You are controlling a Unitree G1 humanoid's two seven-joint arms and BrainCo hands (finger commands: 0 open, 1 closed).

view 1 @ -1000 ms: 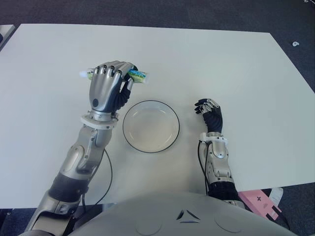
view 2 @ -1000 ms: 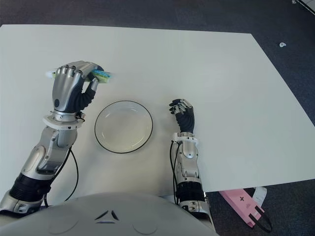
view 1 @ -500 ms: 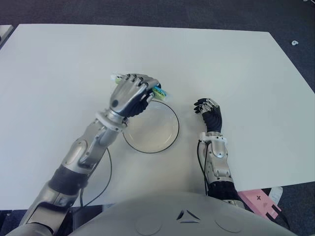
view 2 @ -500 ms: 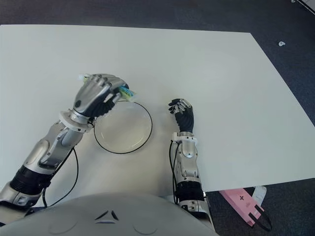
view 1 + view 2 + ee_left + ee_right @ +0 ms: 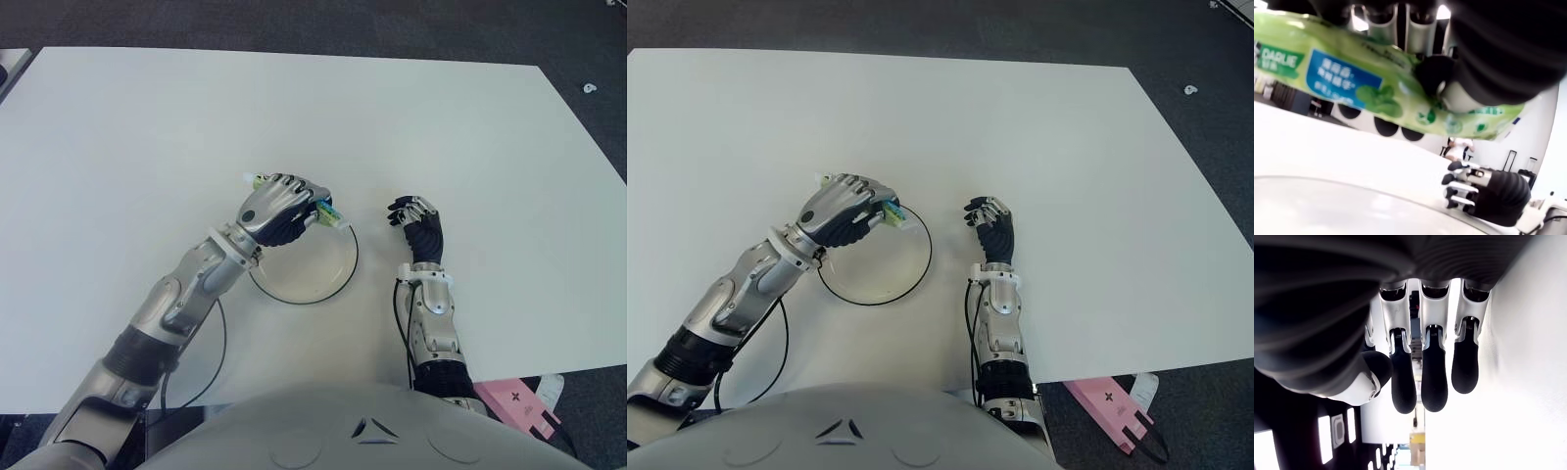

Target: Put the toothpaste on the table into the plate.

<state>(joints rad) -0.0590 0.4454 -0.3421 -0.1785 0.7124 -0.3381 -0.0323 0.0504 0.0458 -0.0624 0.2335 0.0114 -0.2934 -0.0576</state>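
The left hand (image 5: 279,208) is above the far left edge of the plate (image 5: 338,281) on the white desk (image 5: 118,137), and its fingers (image 5: 1422,29) are curled tightly around the green toothpaste (image 5: 1366,90), which is held in the air over the plate with both ends coming out of the fist. The right hand (image 5: 416,223) shows on the desk just to the right of the plate, well apart from the toothpaste, and its fingers (image 5: 1432,374) are bent loosely and hold nothing.
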